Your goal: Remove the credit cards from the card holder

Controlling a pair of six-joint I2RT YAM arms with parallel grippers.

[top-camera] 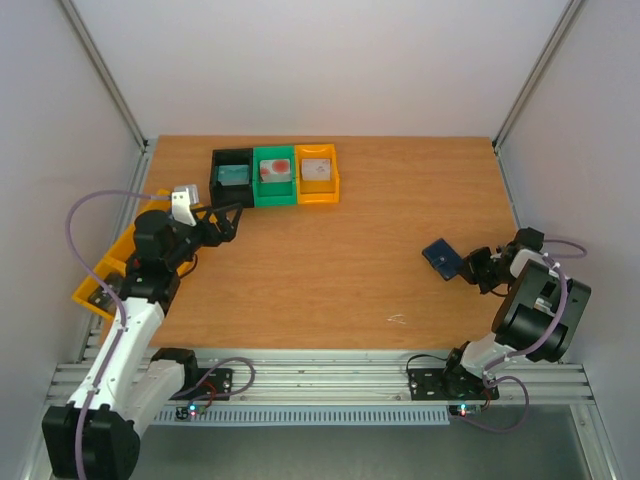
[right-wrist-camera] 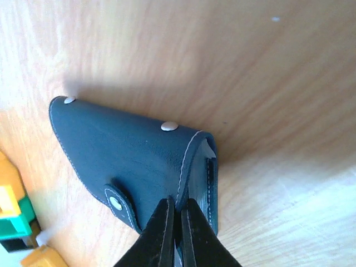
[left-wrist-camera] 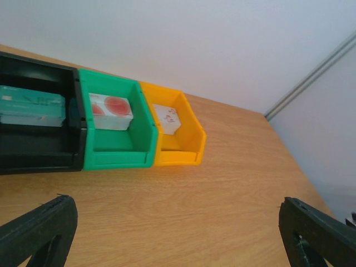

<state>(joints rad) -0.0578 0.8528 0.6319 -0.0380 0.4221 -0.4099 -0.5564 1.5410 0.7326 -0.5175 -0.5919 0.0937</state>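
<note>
- My right end effector (right-wrist-camera: 178, 206) is pinched almost fully together on the holder (right-wrist-camera: 122, 150). The fingers meet on the stitched edge of its cover, just beside the snap tab (right-wrist-camera: 115, 201).
- The holder is folded shut at the right of the surface (top-camera: 330, 270), near my right arm and well apart from the bins (top-camera: 275, 176) at the far edge. I cannot tell whether it lies flat or is tipped up.
- My left end effector (left-wrist-camera: 178, 222) is spread wide, holds nothing, and faces the bins.
- No cards show in the holder, so I judge they are inside.
- Handling: the cover looks like soft, stitched leather, light and pliable. I expect it to bend under a pinch and to slide on the smooth surface rather than open.
- Hold point: take the free cover edge by the tab to open it, with the spine side pinned by the other end effector.
- Cards are probably stiff, thin and slick. Take each by an exposed edge and pull in line with the pocket.
- Risk: a thin edge pinch may slip off.
</note>
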